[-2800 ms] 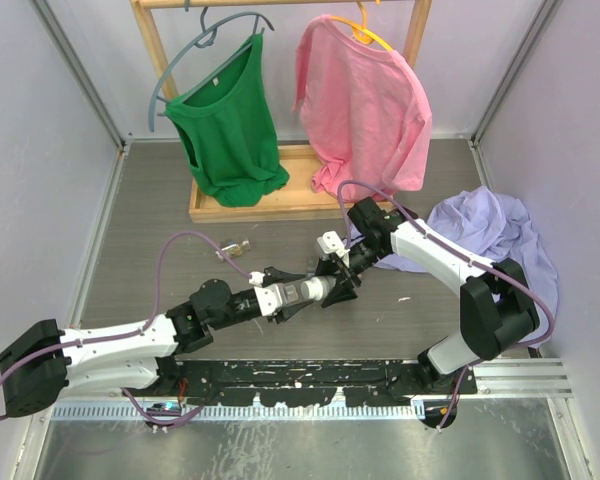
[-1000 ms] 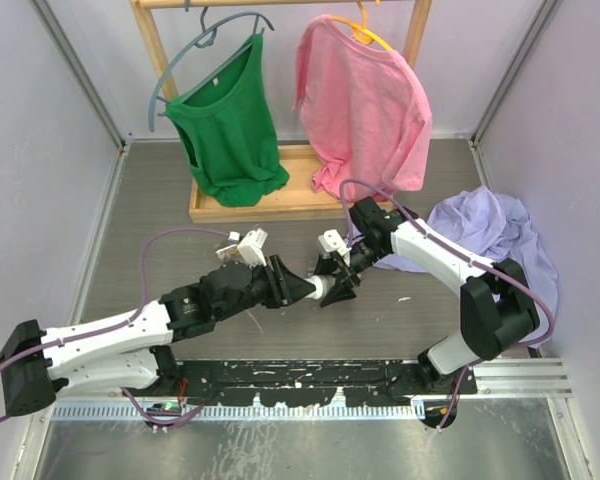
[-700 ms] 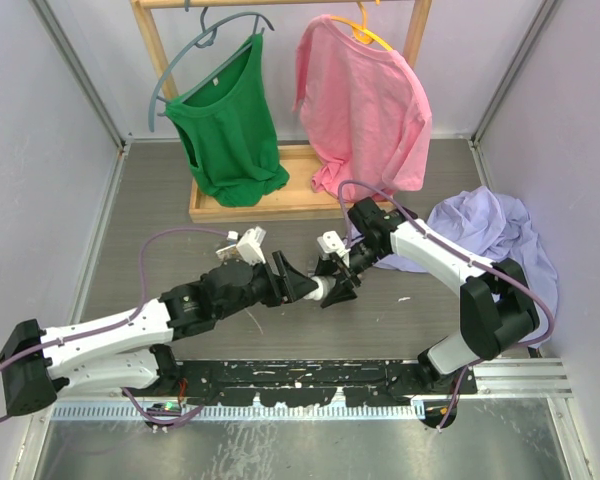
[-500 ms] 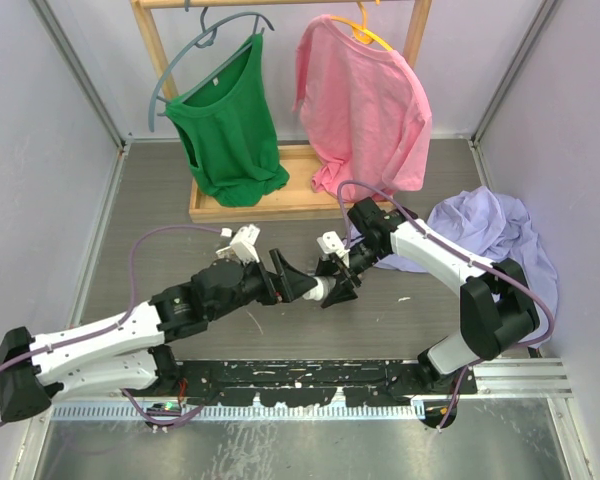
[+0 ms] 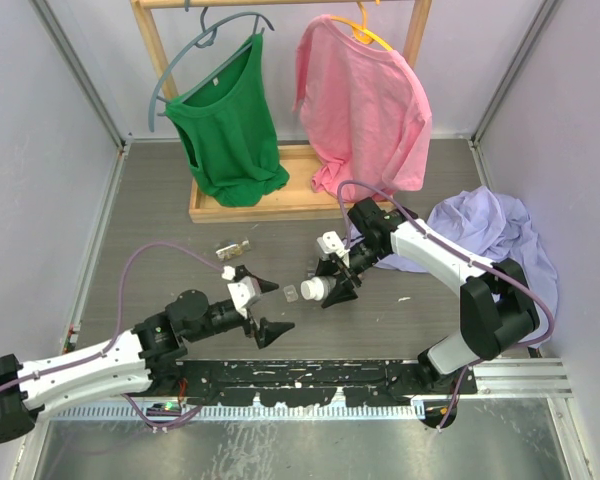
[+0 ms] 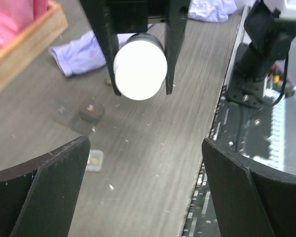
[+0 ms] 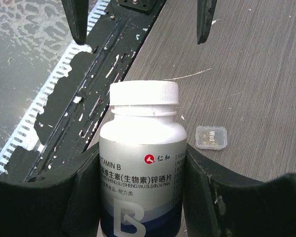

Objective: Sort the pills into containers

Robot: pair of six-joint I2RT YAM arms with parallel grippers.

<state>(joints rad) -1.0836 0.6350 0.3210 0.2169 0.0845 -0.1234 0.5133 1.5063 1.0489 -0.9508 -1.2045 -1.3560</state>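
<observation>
Pill bottle (image 7: 140, 163): white, labelled "Vitamin B", capped, held roughly horizontal.
Clear tub (image 7: 211, 137): small, square, marked "Wed", lying flat near the bottle's cap.

open: table (image 5: 140, 215) far left | blocked: centre, bottle (image 5: 314, 288) and tub (image 5: 290, 293)

Left tool (image 5: 278, 306) released the bottle (image 5: 315, 288), jaws spread wide, drawn back toward the near edge

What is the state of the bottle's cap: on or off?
On. The right wrist view shows the white cap seated squarely on the bottle; whether it is screwed tight cannot be told.
</observation>
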